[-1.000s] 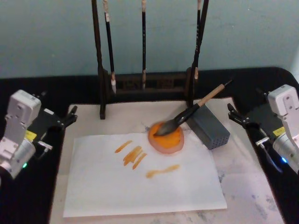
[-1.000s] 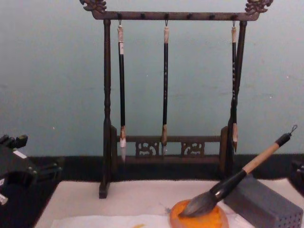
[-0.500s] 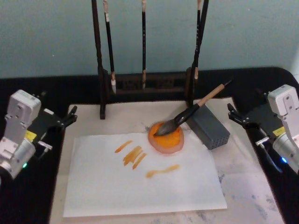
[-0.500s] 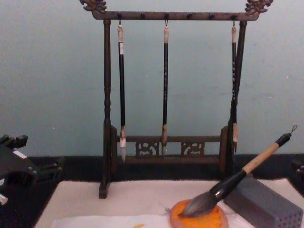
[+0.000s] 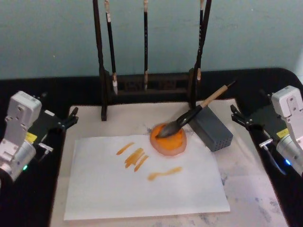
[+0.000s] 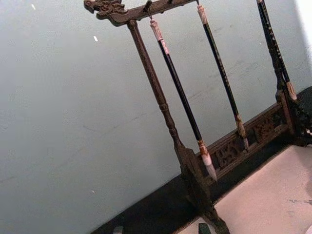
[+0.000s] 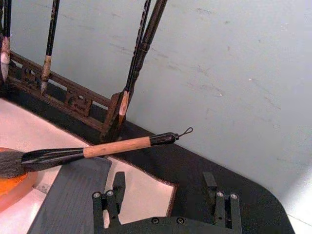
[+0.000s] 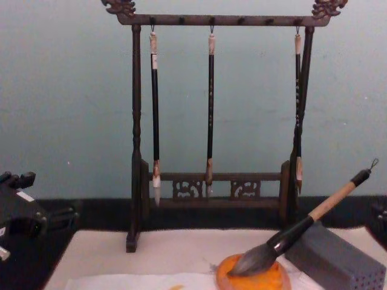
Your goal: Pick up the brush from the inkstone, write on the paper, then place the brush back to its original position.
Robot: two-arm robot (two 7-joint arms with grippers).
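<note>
The brush [image 5: 191, 115] lies at a slant, its dark bristles resting on the round orange inkstone [image 5: 169, 144] and its tan handle propped on a grey block [image 5: 213, 128]. The brush [image 7: 113, 146] also crosses the right wrist view ahead of my right gripper [image 7: 163, 186], whose two fingers stand apart with nothing between them. In the head view that right gripper [image 5: 238, 117] sits to the right of the block, apart from the brush. My left gripper [image 5: 70, 119] is open at the mat's left edge. The paper [image 5: 142, 189] lies flat in front of the inkstone and carries several orange strokes.
A dark wooden rack [image 8: 211, 187] with three thin hanging brushes stands behind the inkstone. The grey block [image 8: 334, 261] sits right of the inkstone [image 8: 257, 283]. A cream mat [image 5: 251, 179] covers the black table under everything.
</note>
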